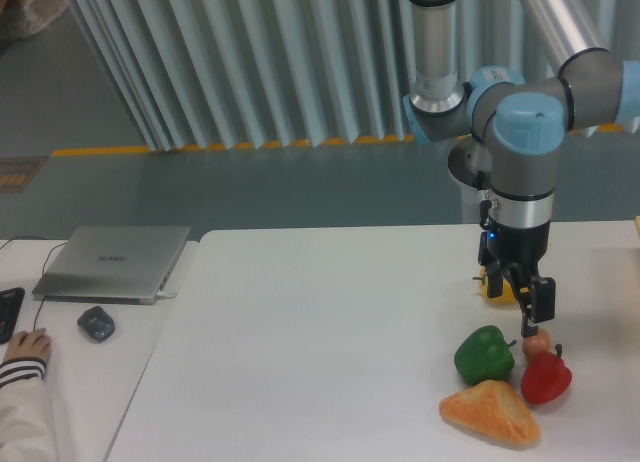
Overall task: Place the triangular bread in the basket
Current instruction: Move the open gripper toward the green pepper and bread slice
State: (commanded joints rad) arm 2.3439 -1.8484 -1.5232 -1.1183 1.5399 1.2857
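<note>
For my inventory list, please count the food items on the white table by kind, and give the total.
Bell peppers: 3 (green, red, yellow, partly behind the gripper)
Triangular bread: 1
Small round brownish item, kind unclear: 1
Total: 5

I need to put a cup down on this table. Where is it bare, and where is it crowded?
Bare: the white table from its left edge across to the green pepper. Crowded: the right front, where triangular bread, red pepper, green pepper and small round item cluster.
</note>
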